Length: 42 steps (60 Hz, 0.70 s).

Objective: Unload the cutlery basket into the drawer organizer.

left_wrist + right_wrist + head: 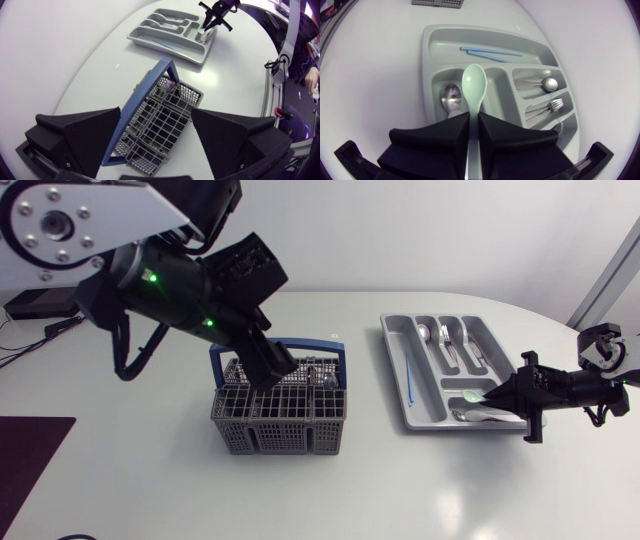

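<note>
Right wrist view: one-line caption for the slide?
Right pincer shut on a pale green spoon, held over the grey drawer organizer.

Left arm [165,280] in from surface's left edge, angled down, left gripper [156,110] fingers spread wide; right arm [585,385] low from right edge, right gripper [474,116] fingers pinching pale green spoon [473,85].

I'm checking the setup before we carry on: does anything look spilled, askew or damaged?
Nothing stands out. The basket stands upright, the organizer lies flat and the cutlery in it sits within its compartments. The right gripper holds a pale green spoon over the organizer.
</note>
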Each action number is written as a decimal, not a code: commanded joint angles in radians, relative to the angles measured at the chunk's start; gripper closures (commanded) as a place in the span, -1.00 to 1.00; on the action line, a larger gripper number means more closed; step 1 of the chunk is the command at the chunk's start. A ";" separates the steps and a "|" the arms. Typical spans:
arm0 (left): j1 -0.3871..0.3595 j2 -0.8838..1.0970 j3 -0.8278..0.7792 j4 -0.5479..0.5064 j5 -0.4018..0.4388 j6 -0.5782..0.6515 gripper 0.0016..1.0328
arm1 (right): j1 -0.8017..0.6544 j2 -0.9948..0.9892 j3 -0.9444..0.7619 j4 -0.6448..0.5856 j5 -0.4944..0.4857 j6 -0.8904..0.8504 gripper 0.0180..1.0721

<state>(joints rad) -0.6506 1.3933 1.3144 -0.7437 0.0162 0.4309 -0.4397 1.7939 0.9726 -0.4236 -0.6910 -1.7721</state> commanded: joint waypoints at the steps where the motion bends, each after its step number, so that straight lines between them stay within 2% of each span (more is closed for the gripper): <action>1: 0.005 -0.042 -0.050 -0.011 -0.007 0.042 -0.90 | 0.007 0.027 0.000 -0.015 0.015 -0.066 0.74; 9: -0.001 -0.079 -0.096 -0.019 -0.005 0.077 -0.89 | 0.012 0.047 -0.003 -0.015 0.058 -0.084 0.67; 11: -0.003 -0.085 -0.104 -0.019 -0.007 0.080 -0.89 | 0.012 0.047 -0.003 -0.015 0.062 -0.087 0.58; 17: -0.011 -0.111 -0.138 -0.028 -0.007 0.100 -0.89 | 0.010 0.041 -0.011 -0.015 0.076 -0.089 0.13; 32: -0.040 -0.169 -0.207 -0.046 -0.007 0.118 -0.89 | -0.005 -0.024 -0.035 -0.023 0.073 -0.084 -0.49; 37: -0.055 -0.188 -0.236 -0.049 -0.007 0.129 -0.86 | -0.010 -0.087 -0.049 -0.063 0.053 -0.078 -0.61; 42: -0.064 -0.201 -0.268 -0.049 -0.007 0.134 -0.86 | -0.002 -0.154 -0.072 -0.089 0.018 -0.055 -0.61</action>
<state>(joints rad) -0.7036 1.2129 1.0897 -0.7815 0.0158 0.5362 -0.4408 1.7096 0.9371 -0.4858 -0.6487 -1.8183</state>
